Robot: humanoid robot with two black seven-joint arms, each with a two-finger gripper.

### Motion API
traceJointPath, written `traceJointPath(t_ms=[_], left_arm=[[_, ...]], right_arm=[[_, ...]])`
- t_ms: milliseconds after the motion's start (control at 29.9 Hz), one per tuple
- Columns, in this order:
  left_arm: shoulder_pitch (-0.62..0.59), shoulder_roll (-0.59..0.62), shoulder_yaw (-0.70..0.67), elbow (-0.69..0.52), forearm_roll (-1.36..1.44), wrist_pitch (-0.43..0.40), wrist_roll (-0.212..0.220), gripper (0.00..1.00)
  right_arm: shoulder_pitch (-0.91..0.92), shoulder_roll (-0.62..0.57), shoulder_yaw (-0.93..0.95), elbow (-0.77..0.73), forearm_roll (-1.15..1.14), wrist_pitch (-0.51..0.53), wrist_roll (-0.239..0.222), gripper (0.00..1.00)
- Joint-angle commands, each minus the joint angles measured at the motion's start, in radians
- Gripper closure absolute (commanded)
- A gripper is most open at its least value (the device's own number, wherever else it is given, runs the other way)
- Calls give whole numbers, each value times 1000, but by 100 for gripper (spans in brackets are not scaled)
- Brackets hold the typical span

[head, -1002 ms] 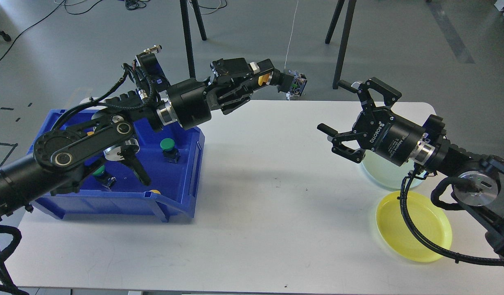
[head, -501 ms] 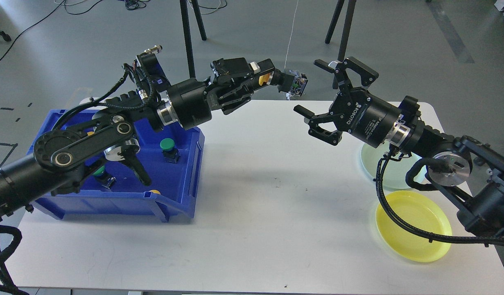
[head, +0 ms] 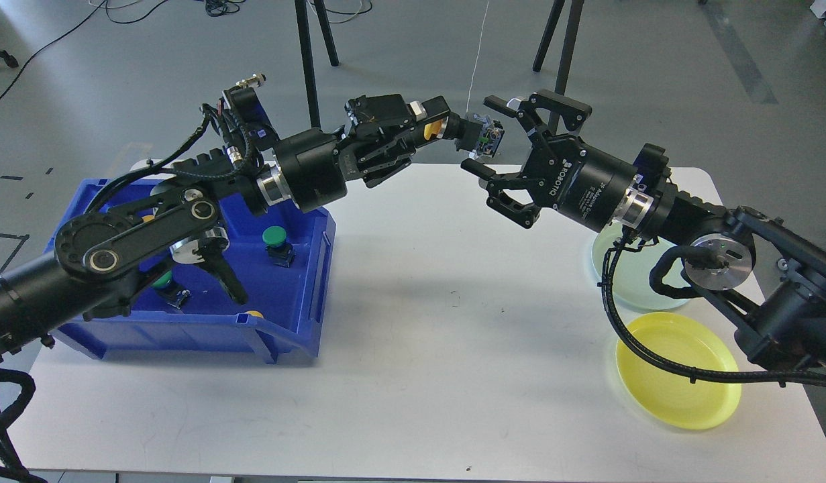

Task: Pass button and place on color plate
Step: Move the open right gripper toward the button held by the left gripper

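Observation:
My left gripper (head: 423,131) is shut on a yellow-capped button (head: 435,127), held out to the right above the table's far edge. The button's black body and wired end (head: 486,137) stick out past the fingers. My right gripper (head: 480,134) is open, with one finger above and one below the button's wired end; it does not grip the button. The yellow plate (head: 678,396) and a pale green plate (head: 637,295) lie on the table at the right, under my right arm.
A blue bin (head: 285,322) stands at the left and holds a green button (head: 274,236), another green button (head: 163,282) and a yellow one (head: 254,313). Tripod legs (head: 560,74) stand behind the table.
My right gripper has risen and moved left from above the green plate until its open fingers stand around the button's end. The left arm has stayed still with the button.

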Motion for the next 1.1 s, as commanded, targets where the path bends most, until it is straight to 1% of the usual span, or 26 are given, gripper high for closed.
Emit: traceJointPath(t_ms=[0, 67, 234, 267, 334, 401, 468, 501, 534, 635, 701, 1069], left_arm=[[0, 0, 0, 0, 0, 0, 0, 93], [0, 0, 0, 0, 0, 0, 0, 93], [0, 0, 0, -1, 0, 2, 0, 93], [2, 0, 0, -1, 0, 2, 0, 93], [0, 2, 0, -3, 0, 2, 0, 93], [2, 2, 0, -3, 2, 3, 0, 93], [2, 2, 0, -3, 0, 2, 0, 93], [2, 2, 0, -3, 2, 2, 0, 93], [2, 2, 0, -3, 0, 2, 0, 93], [2, 2, 0, -3, 0, 2, 0, 93], [2, 2, 0, -3, 2, 2, 0, 93], [5, 0, 0, -3, 0, 5, 0, 93]], right_arm=[[0, -4, 8, 0, 1, 0, 1, 60], [0, 1, 9, 0, 1, 0, 2, 65], [0, 4, 11, 0, 1, 0, 2, 65], [0, 5, 11, -2, 1, 0, 4, 62], [0, 5, 11, -2, 1, 0, 5, 46], [0, 5, 11, -2, 2, 0, 11, 38], [0, 5, 11, -2, 2, 0, 14, 21], [0, 5, 11, -2, 4, 0, 14, 16], [0, 5, 11, -2, 5, 0, 14, 14], [-1, 5, 11, -2, 7, 0, 14, 11], [-1, 5, 11, -2, 7, 0, 14, 6], [-8, 4, 5, 1, 7, 0, 14, 5]])
